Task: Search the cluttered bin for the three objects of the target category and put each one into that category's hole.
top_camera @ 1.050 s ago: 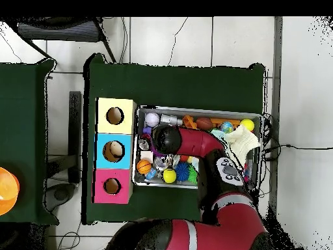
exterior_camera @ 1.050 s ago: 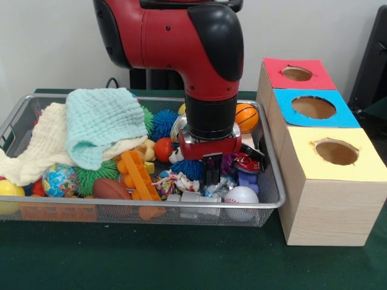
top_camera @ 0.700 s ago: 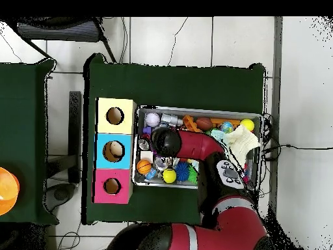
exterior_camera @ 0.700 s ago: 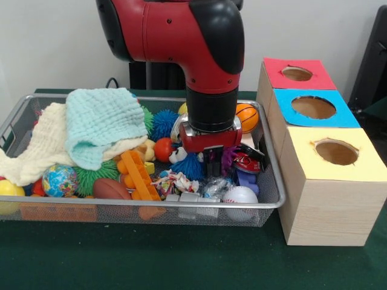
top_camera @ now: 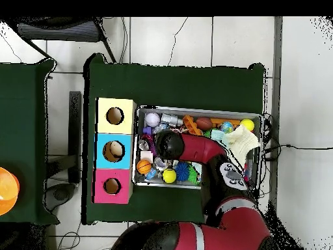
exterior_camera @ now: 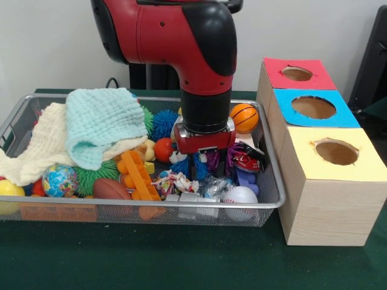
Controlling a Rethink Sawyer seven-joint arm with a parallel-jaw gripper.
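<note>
The tool [exterior_camera: 210, 162] hangs low over the right part of the wire mesh bin [exterior_camera: 273, 181], its two dark fingers [exterior_camera: 200, 164] spread apart with nothing between them, their tips down among the clutter. Just behind the tool's left finger lies a blue spiky ball [exterior_camera: 183, 166], and between and behind the fingers shows a purple spiky toy [exterior_camera: 212, 159]. Directly below the tool sit a crinkled clear wrapper [exterior_camera: 216, 186] and a white baseball [exterior_camera: 240, 196] with red stitching. To the tool's right in the front view lies a red and black packet [exterior_camera: 247, 163] whose print is too small to read, and further back on that side rests an orange basketball [exterior_camera: 244, 117] against the bin's end wall. To the tool's left are a red ball [exterior_camera: 163, 149], an orange toy brick [exterior_camera: 138, 175], a brown toy football [exterior_camera: 111, 189], a globe ball [exterior_camera: 60, 180] and a pale green cloth [exterior_camera: 100, 124] heaped over a cream cloth [exterior_camera: 37, 148]. Beyond the bin's right wall, on the green bench [exterior_camera: 151, 260], stands a wooden box row with a yellow-topped hole [exterior_camera: 336, 152], a blue-topped hole [exterior_camera: 313, 107] and a red-topped hole [exterior_camera: 296, 74]; no labels are legible on them.
</note>
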